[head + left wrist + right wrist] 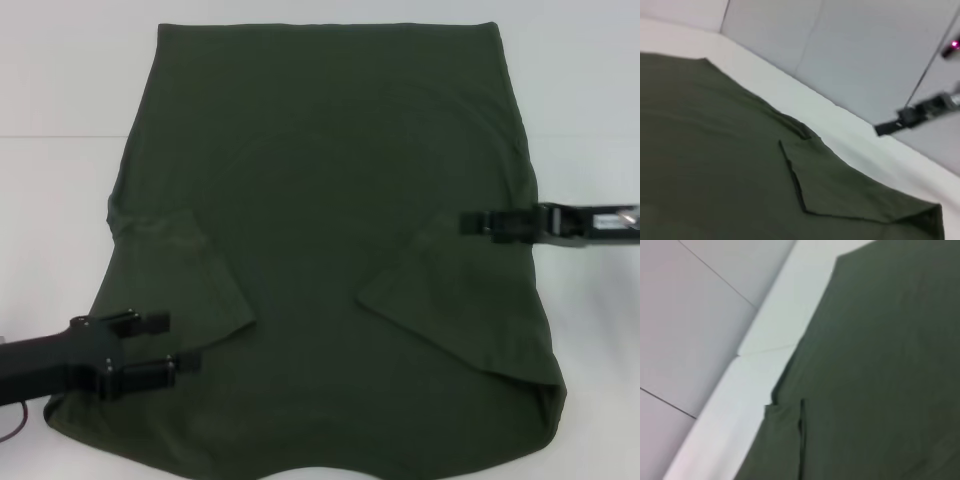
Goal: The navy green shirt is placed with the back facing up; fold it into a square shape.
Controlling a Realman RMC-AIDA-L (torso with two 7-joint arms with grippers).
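Head view: large dark olive-green cotton T-shirt (340, 230) spread flat, plain side up, on the white tabletop (60, 180), covering most of it. Both short sleeves are folded inward onto the body: left sleeve (190, 280) lies as a flap on the left side, right sleeve (450, 300) as a triangular flap on the right. The shirt's nearest right corner is slightly rumpled. Left hand (178, 343), black, sits over the shirt's near left part, just below the left sleeve flap, its two fingers spread apart with nothing between them. Right hand (468, 222) reaches in from the right edge at mid height, over the shirt's right side near the top of the right sleeve flap; cannot tell how far its fingers are open, but it grips no cloth.

Left wrist view: green shirt (715, 150) fills the lower part, the folded right sleeve (840, 185) lying on it, white tabletop (805, 100) beyond, grey wall behind. The right hand (885, 128) shows far off above the tabletop edge, blurred.

Right wrist view: shirt (880, 360) beside a white tabletop (765, 335) strip, left sleeve fold (782, 435) visible.
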